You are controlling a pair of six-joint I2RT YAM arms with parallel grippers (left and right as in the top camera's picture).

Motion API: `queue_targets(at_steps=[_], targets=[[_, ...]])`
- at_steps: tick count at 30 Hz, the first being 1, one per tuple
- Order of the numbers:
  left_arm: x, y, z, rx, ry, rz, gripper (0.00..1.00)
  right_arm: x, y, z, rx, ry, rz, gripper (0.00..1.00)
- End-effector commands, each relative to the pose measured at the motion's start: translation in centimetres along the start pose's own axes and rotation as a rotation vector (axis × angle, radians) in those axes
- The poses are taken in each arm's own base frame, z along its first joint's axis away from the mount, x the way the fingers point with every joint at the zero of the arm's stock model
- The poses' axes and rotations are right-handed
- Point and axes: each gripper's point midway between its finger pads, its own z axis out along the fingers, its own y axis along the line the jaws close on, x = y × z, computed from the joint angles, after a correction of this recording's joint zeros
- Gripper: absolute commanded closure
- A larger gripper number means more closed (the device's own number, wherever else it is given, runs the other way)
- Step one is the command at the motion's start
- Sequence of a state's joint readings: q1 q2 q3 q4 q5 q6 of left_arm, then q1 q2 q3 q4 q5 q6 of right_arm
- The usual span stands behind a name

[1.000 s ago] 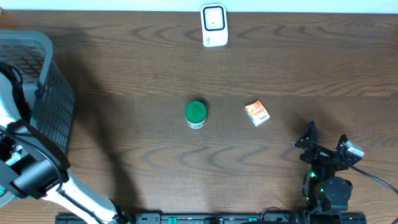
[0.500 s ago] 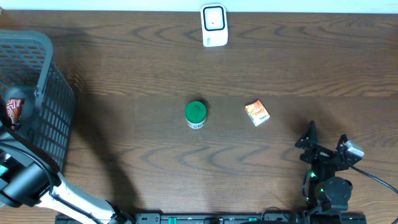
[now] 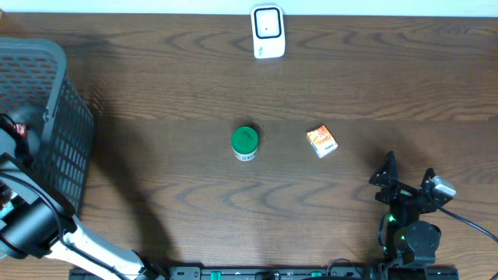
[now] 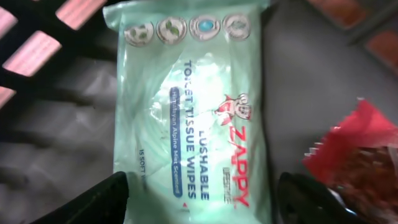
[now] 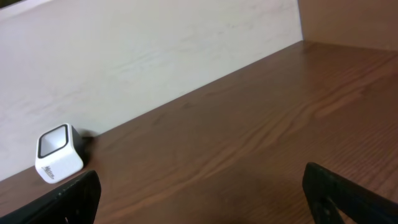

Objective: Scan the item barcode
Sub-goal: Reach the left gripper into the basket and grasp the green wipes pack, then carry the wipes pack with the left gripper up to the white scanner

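Overhead, the left arm [image 3: 35, 224] reaches into the basket [image 3: 54, 93], well apart from the scanner [image 3: 268, 32]. Left wrist: left gripper [image 4: 200, 200] fingers spread over the wipes pack [image 4: 186, 106] lying in the basket; its slick film could slip out, or the red packet [image 4: 364, 155] just beside get pinched too. Right wrist: right gripper [image 5: 202, 193] fingers apart, empty
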State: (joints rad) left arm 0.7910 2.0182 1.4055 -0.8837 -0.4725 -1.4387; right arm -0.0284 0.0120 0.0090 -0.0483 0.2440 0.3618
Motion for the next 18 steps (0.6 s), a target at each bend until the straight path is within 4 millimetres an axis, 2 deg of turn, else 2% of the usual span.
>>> queue_targets(at_steps=[1,7,8,10,11,13,18], targets=[[0.6,0.9,1.2,-0.021,-0.005,0.025,0.23,0.1,0.0,0.0,0.001,0.000,-0.012,0.01],[1.6,1.8,2.7,-0.028,-0.004,0.030,0.22,0.1,0.0,0.0,0.001,0.000,-0.012,0.01],[1.7,2.0,2.9,-0.032,-0.005,0.032,0.27,0.1,0.0,0.0,0.001,0.000,-0.012,0.01],[1.7,2.3,3.0,-0.039,-0.004,0.043,0.48,0.1,0.0,0.0,0.001,0.000,-0.012,0.01],[1.7,2.2,3.0,-0.038,-0.004,0.055,0.55,0.1,0.0,0.0,0.001,0.000,-0.012,0.01],[1.7,2.2,2.9,-0.035,-0.004,0.069,0.64,0.1,0.0,0.0,0.001,0.000,-0.012,0.01],[1.3,1.0,2.3,-0.006,-0.007,0.115,0.76,0.1,0.0,0.0,0.001,0.000,-0.012,0.01]])
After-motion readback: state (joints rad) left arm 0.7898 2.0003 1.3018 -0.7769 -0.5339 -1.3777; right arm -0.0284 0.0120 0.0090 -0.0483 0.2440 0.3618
